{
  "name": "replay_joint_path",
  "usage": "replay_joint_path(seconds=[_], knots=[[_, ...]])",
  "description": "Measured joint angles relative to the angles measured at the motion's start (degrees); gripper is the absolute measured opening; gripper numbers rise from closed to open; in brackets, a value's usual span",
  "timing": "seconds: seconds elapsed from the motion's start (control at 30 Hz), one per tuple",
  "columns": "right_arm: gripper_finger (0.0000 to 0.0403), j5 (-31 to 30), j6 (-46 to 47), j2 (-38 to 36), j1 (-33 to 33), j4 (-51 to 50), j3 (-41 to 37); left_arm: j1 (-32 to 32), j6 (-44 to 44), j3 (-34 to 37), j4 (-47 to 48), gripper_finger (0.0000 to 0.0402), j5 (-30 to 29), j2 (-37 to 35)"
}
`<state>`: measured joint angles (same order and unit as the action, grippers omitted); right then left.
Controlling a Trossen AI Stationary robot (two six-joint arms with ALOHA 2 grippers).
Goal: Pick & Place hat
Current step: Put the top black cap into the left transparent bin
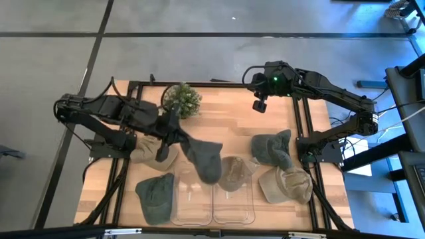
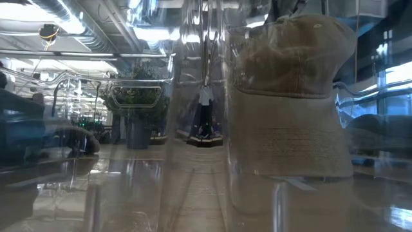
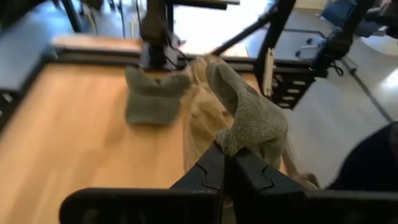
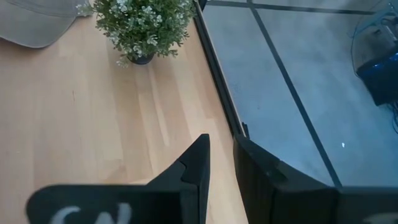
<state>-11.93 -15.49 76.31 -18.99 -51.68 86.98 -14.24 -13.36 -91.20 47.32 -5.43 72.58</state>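
My left gripper (image 1: 174,135) is shut on a dark grey-green hat (image 1: 202,158), left of the table's middle. The hat also shows in the left wrist view (image 3: 252,118). A beige hat (image 1: 154,151) lies on the table under the gripper. A tan hat (image 1: 232,172) sits in the right of two clear bins and also shows in the low view (image 2: 293,96). My right gripper (image 1: 259,105) hangs over the table's far edge, fingers a little apart and empty; it also shows in the right wrist view (image 4: 221,155). My left gripper pinches an edge of the grey-green hat (image 3: 231,147) between its two shut fingers. The fingers come from the table's left and slant down. The hat stretches away from them toward the near right, its far end (image 1: 211,174) by the left bin's far rim. I cannot tell whether it rests there.
Two clear bins (image 1: 192,211) (image 1: 234,214) stand side by side at the near edge. A green hat (image 1: 156,196) lies left of them. A grey-green hat (image 1: 272,147) and a beige hat (image 1: 287,184) lie at the right. A potted plant (image 1: 181,99) stands at the far edge.
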Motion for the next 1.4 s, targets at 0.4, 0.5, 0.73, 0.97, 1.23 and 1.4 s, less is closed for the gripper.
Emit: replay_joint_path(seconds=[0.4, 0.5, 0.73, 0.97, 1.23, 1.4], knots=[[0.0072, 0.06, 0.79, 2.32, 0.01, 0.05, 0.00, -2.99, -13.57, 0.00, 8.49, 0.0004, 7.52, 6.92], [0.0072, 0.04, 2.80, 3.09, 0.01, 0.00, 0.00, -2.99, -15.57, 0.00, 11.53, 0.0004, 10.41, 8.56], [0.0072, 1.06, 7.81, 5.31, 0.01, -0.04, 0.00, -2.97, -16.09, -1.53, 13.99, 0.0004, 15.86, 11.24], [0.0072, 7.03, 12.57, 7.04, 0.00, -0.23, 0.00, -2.91, -13.05, -8.48, 23.86, 0.0004, 18.70, 15.56], [0.0072, 9.67, 15.43, 7.26, 0.05, -0.81, 0.00, -2.73, -6.75, -20.00, 36.65, 0.0004, 20.29, 22.24], [0.0072, 9.67, 15.70, 7.26, 0.05, -0.81, 0.00, -1.71, -0.96, -24.41, 38.06, 0.0004, 24.11, 27.15]])
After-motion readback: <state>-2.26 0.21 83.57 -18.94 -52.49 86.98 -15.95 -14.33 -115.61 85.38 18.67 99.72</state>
